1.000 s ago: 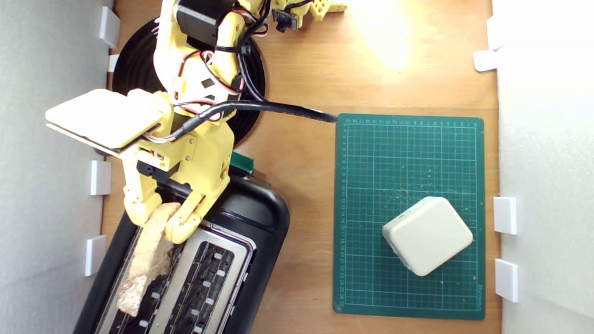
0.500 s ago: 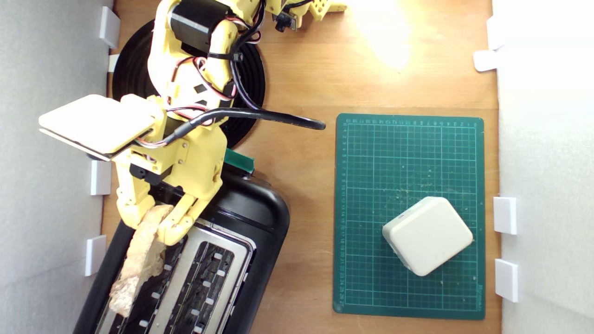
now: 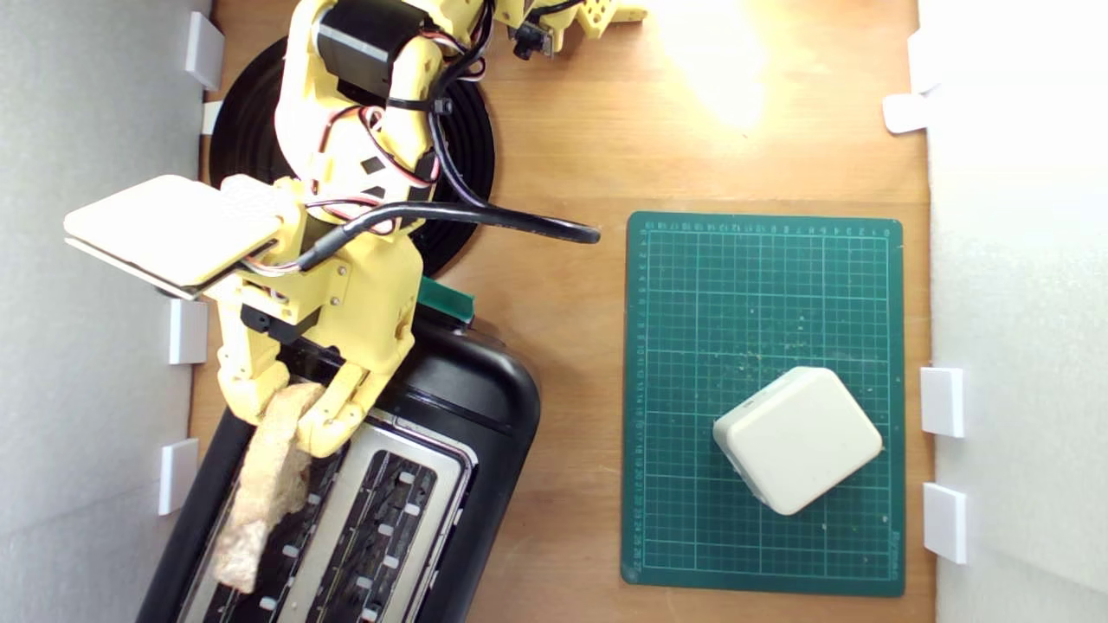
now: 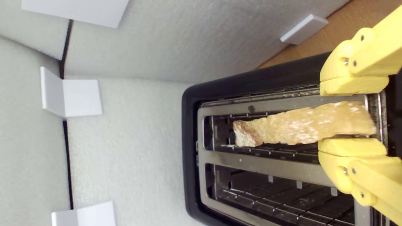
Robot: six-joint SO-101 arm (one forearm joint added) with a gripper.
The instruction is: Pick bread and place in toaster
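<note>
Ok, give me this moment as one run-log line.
phase: insertion | tool: opening around bread | bread: edge-on over toaster slot nearest the foam wall, being released | other slot: empty

This looks like a makeshift robotics test bench rather than a real kitchen — a bare wooden tabletop [image 3: 571, 130] walled in by white foam panels [image 3: 95, 389] held with white clips [image 3: 187, 330] close beside the gripper [image 3: 290, 414]. A green gridded cutting mat [image 3: 762, 294] lies well apart from it — hobby-lab gear, probably.
</note>
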